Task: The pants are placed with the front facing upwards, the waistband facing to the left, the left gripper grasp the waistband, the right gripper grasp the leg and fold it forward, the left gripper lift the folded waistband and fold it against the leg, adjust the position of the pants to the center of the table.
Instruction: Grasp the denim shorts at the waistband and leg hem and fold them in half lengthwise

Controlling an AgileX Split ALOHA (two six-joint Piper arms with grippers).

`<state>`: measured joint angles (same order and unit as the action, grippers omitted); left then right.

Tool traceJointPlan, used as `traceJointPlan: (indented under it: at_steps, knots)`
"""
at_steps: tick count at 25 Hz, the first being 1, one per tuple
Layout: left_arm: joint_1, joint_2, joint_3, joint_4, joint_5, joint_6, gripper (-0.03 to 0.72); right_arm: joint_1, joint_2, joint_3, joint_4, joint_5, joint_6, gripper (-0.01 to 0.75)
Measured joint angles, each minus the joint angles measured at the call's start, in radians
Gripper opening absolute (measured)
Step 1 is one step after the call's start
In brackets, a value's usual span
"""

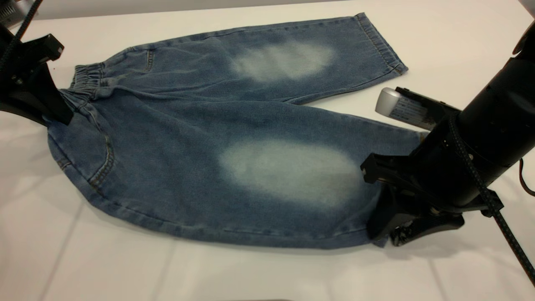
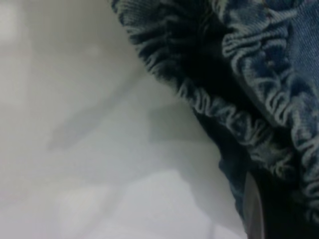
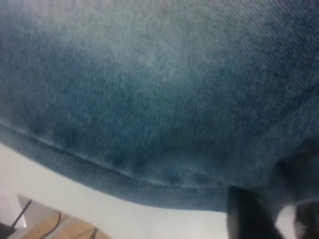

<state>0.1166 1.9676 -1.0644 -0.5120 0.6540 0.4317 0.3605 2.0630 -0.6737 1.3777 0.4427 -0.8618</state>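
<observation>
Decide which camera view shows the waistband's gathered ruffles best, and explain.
The left wrist view: the waistband runs close up along its right side, every ruffle distinct. The exterior view shows it small beside the left gripper. The right wrist view shows only leg fabric.

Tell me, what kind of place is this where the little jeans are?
Probably a robot test bench or lab, not a home. Small blue denim pants lie on a large plain white table with a black claw gripper at each end: left gripper at the ruffled waistband, right gripper at a leg hem.
</observation>
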Motion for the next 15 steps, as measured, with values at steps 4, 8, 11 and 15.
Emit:
traceJointPlan:
  at_steps: [4,8,11,15]
  knots:
    - [0.000,0.000,0.000,0.000,0.000,0.000,0.086,0.000,0.001,0.000,0.006,-0.013,-0.004,0.041]
    - [0.000,0.000,0.000,0.000,0.000,0.000,0.086,0.000,0.001,0.000,0.003,-0.013,-0.031,0.029]
    - [0.000,-0.001,0.000,0.000,0.003,0.000,0.085,0.000,-0.016,0.000,-0.001,-0.023,-0.040,0.029]
    - [0.000,-0.026,0.000,0.000,0.011,0.000,0.085,0.000,-0.085,0.000,-0.040,-0.046,-0.040,0.029]
